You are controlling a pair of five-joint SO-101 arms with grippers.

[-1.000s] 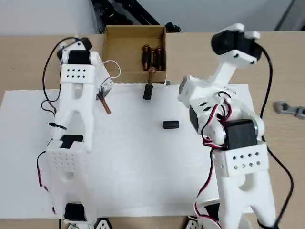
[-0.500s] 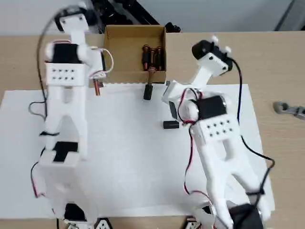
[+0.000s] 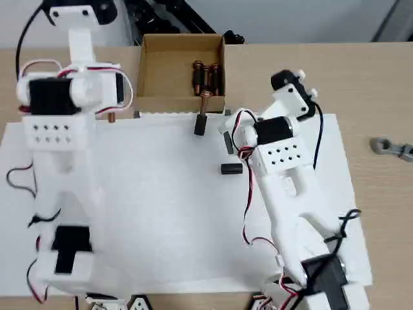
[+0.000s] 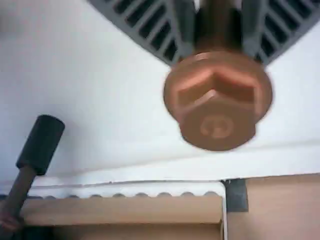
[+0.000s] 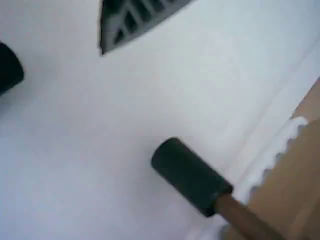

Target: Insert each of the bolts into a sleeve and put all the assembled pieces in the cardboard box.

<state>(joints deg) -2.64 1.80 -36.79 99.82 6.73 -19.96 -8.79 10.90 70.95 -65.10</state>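
My left gripper (image 3: 111, 116) is shut on a copper bolt (image 4: 217, 100), held above the white sheet's far edge, left of the cardboard box (image 3: 158, 71). Its hex head faces the left wrist camera. Several assembled pieces (image 3: 205, 76) lie inside the box. Another bolt in a black sleeve (image 3: 201, 119) leans against the box's front wall, also seen as sleeve (image 4: 41, 142) and sleeve (image 5: 190, 175). A loose black sleeve (image 3: 231, 169) lies on the sheet. My right gripper (image 3: 227, 141) hovers between those two sleeves, open, holding nothing; one finger (image 5: 135, 20) shows.
A white sheet (image 3: 161, 219) covers most of the wooden table. A metal wrench (image 3: 390, 147) lies on the bare wood at the far right. Dark equipment sits behind the box.
The left arm has swung away to the left with the bolt, which is still just left of the box. The right arm has swung left toward the sleeves.
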